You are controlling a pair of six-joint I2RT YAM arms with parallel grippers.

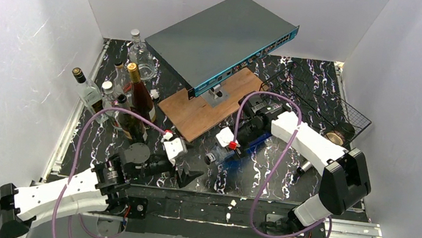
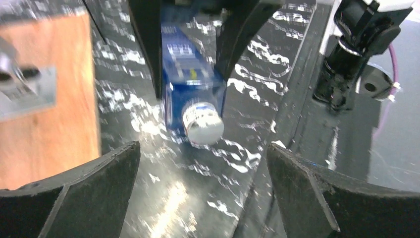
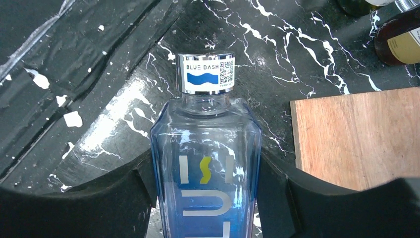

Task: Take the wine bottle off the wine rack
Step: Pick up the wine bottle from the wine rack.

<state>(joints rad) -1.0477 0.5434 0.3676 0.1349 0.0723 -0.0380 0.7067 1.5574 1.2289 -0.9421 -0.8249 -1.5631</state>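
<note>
Now the bottle [image 3: 205, 148] is off the rack [image 1: 345, 109]. It is a clear blue, flat-sided bottle, and it is held on its side over the middle of the table [image 1: 286, 184], nearer to the near edge, just beside the near corner of the board [image 1: 210, 103]. Its silver cap [image 3: 205, 74], with the words BLUE DASH, points toward the left arm. The bottle hangs well clear of the table.

The right claw [image 3: 206, 188] is about half open and has the bottle's body between its black fingers [image 3: 124, 198], one pressed on each flat side.

The left claw [image 2: 203, 198] is spread wide and holds nothing. It is well above the table, facing the cap, and apart from it.

The rack stands at the far right corner, well apart from the bottle. The board carries a grey switch [image 1: 219, 40], which is tilted up. Several upright bottles [image 1: 126, 89] stand near the left edge.
</note>
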